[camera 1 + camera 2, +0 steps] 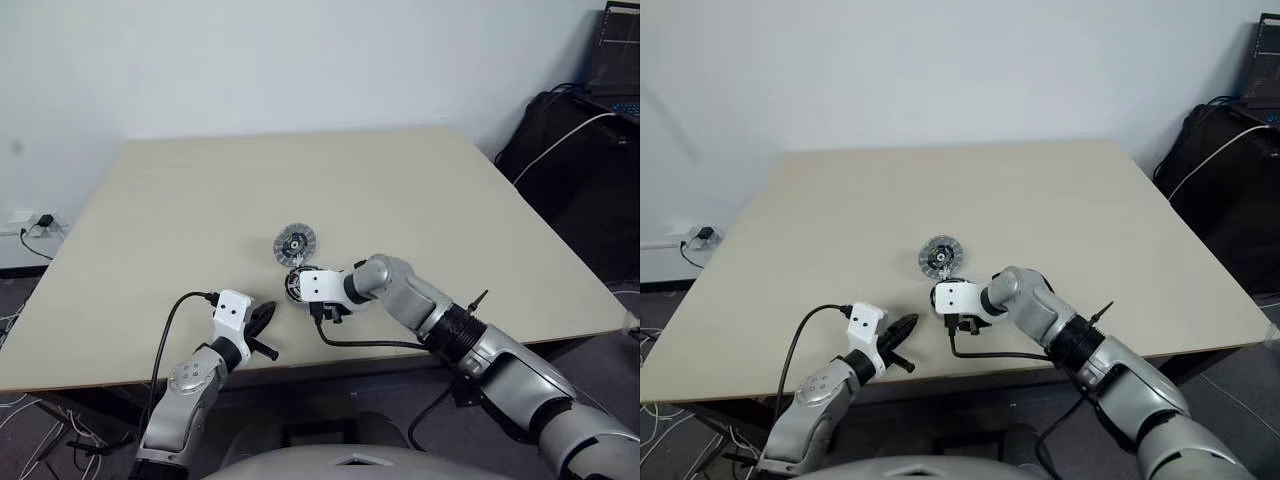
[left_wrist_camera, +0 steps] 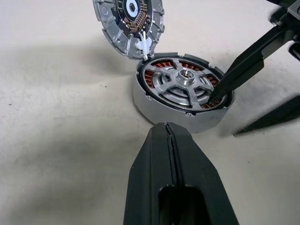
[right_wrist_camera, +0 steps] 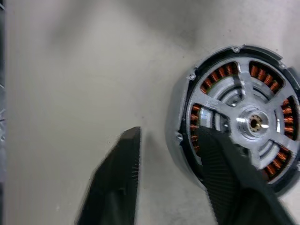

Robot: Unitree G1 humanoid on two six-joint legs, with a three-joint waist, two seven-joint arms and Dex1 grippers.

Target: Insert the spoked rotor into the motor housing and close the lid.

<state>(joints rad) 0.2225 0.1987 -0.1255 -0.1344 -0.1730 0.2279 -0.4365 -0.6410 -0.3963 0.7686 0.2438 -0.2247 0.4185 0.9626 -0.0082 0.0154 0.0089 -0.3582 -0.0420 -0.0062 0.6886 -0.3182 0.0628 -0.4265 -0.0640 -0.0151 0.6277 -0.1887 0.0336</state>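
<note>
Left gripper (image 2: 169, 129) hovering low over the table (image 1: 180, 200) with jaws pressed together on nothing, tip aimed at the motor housing (image 2: 185, 101) just ahead of it. Spoked rotor (image 2: 183, 86) already seated inside the housing, copper windings visible between its spokes. Right gripper (image 3: 168, 154) tilted down over the housing with jaws apart: one fingertip (image 2: 220, 91) resting on the rotor near the rim, the other outside the housing wall, straddling that wall. Lid (image 2: 129, 26) lying on the table beyond the housing from the left jaws, ribbed face with dark centre up, edge touching the housing rim.
</note>
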